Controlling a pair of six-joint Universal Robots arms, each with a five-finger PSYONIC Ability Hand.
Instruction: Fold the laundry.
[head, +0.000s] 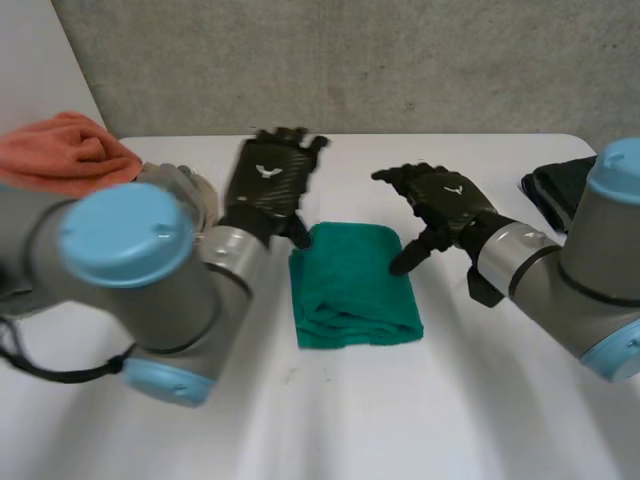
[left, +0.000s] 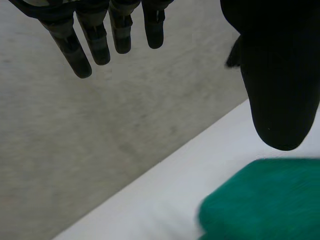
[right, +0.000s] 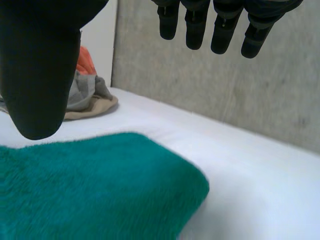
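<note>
Lying folded in the middle of the white bench (head: 400, 420), the green towel (head: 355, 285) sat between both hands. The left hand (head: 268, 185) was open at its far left corner, fingers straight and holding nothing. The right hand (head: 445, 200), loosely spread and empty, was by the far right corner.
</note>
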